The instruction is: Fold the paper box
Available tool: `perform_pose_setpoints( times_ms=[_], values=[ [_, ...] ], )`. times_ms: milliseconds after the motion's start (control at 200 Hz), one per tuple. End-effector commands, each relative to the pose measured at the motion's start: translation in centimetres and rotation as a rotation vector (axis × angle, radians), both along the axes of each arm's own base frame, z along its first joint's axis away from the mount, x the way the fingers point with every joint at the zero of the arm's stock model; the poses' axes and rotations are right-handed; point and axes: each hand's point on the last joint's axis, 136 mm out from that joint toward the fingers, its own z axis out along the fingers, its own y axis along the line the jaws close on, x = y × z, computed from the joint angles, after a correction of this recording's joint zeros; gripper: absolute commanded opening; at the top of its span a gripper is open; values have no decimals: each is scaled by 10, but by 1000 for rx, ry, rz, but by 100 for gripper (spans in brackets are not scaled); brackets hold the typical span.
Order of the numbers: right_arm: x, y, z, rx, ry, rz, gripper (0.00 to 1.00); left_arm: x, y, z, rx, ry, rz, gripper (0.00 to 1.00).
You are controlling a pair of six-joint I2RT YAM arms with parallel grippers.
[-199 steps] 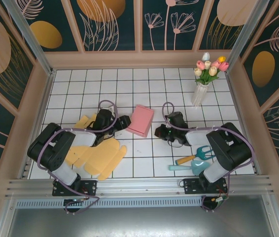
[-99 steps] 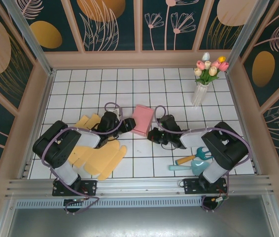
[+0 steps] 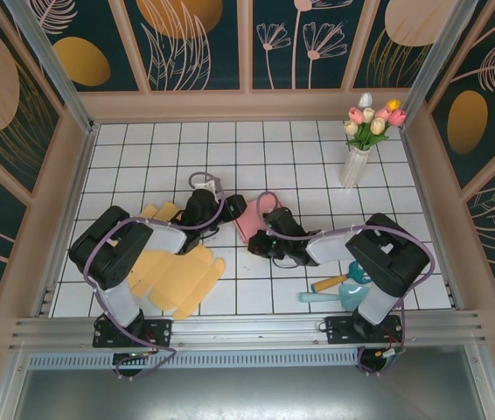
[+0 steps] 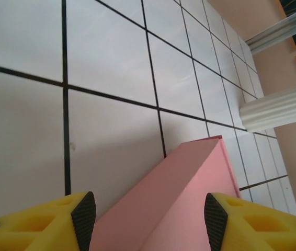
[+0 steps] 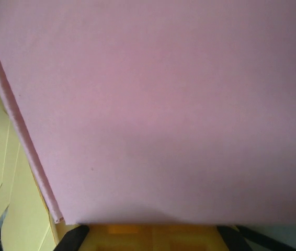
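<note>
The pink paper box [image 3: 248, 224] lies mid-table, wedged between my two grippers. My left gripper [image 3: 233, 208] reaches it from the left. In the left wrist view the box [image 4: 190, 198] runs away from me between the gripper's [image 4: 149, 224] yellow fingers [image 4: 59, 222], which stand open on either side of it. My right gripper [image 3: 256, 241] presses in from the right. In the right wrist view a flat pink face of the box [image 5: 158, 104] sits right up against the nearly closed gripper [image 5: 150, 238].
Flat yellow cardboard [image 3: 173, 276] is spread out at the front left, under the left arm. A white vase of tulips [image 3: 353, 164] stands at the back right. A teal garden fork and trowel [image 3: 345, 284] lie at the front right.
Both grippers have closed in on the pink box from either side. The box now sits partly covered between them.
</note>
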Motion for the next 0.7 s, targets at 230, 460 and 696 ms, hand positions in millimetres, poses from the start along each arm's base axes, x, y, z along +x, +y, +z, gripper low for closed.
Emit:
perform_pose_setpoints(
  times_ms=[230, 460, 696],
  values=[
    [30, -79, 74, -237, -402, -205, 28, -20, 72, 23, 120, -28, 193, 62],
    [78, -103, 116, -253, -482, -188, 52, -67, 42, 27, 1, -40, 117, 64],
    [108, -94, 118, -287, -537, -93, 54, -69, 14, 16, -72, -1, 73, 61]
  ],
)
